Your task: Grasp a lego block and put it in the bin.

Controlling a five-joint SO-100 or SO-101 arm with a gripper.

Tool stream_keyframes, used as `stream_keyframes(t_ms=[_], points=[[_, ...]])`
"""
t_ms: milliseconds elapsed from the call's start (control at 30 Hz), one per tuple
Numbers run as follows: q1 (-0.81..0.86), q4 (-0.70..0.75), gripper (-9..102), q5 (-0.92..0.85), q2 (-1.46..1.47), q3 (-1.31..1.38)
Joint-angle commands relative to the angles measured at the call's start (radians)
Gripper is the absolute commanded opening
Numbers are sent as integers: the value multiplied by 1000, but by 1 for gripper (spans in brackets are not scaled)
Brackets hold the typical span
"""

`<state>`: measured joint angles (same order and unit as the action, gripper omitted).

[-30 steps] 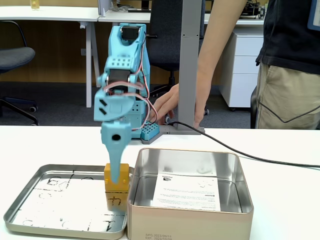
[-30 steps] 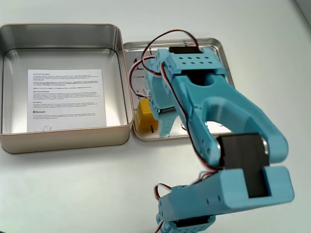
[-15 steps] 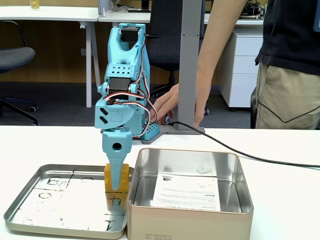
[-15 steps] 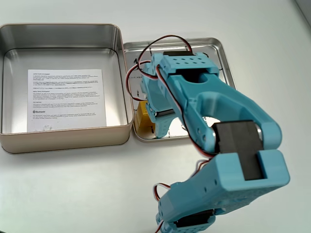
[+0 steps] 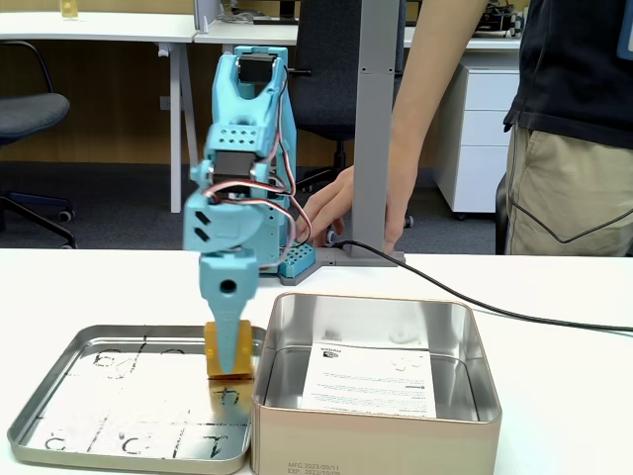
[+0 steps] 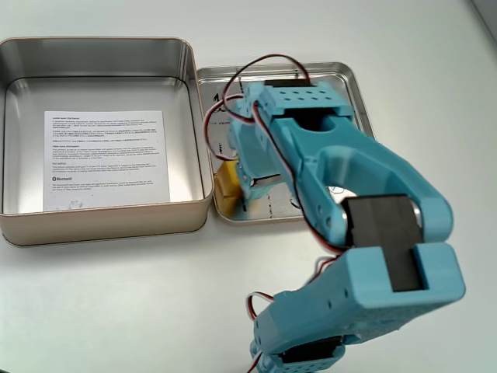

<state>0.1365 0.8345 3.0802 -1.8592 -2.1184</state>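
A white table [image 5: 554, 346] filled the lower frame; behind it were desks, a black office chair [image 5: 30, 119] at upper left and a person [image 5: 554, 129] at upper right. Low and left of centre, the gripper [image 5: 229, 358] clasped the lego block [image 5: 216, 353] above the shallow tray [image 5: 59, 396], just beside the bin [image 5: 376, 435].

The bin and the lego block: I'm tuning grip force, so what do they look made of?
The bin looks like thin sheet metal with a satin silver finish: its walls give soft reflections, and a printed paper sheet lines its bottom. The lego block looks like hard, smooth orange-yellow plastic, opaque and evenly coloured. The hand looks like matte light-blue plastic, possibly 3D-printed.
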Motion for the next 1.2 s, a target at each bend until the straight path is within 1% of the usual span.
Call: stream_keyframes(t_ms=[0,133,233,333,533,733,967,1167], points=[[81,49,0,31,-114,81],[164,112,0,55,-164,252],[167,156,0,75,-166,402],[104,206,0,80,-133,554],[-114,253,0,66,-26,781],[-276,287,0,72,80,879],[-350,397,0,66,173,896],[-426,413,0,-20,298,891]])
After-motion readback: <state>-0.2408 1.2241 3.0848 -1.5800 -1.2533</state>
